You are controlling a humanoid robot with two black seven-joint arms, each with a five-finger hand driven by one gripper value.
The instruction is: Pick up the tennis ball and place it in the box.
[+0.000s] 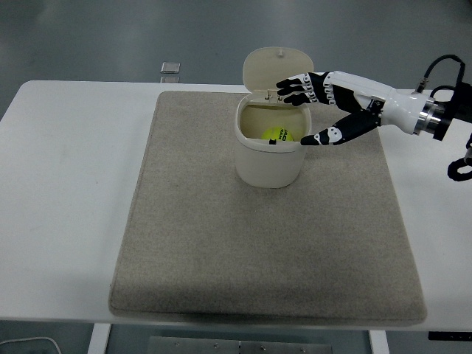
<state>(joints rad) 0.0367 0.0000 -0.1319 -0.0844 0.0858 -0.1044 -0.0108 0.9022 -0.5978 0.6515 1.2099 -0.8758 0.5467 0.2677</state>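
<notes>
The yellow-green tennis ball (278, 135) lies inside the cream box (268, 164), low behind its front wall, near the middle. The box stands on the grey mat with its hinged lid (279, 67) tipped up behind it. My right hand (301, 112) hovers over the box's right rim with the fingers spread and nothing in them; the thumb points at the rim's front right, the other fingers reach toward the back edge. The left arm is out of view.
A grey felt mat (258, 243) covers most of the white table (66, 184). A small grey square object (169, 68) lies on the table's far edge, left of the lid.
</notes>
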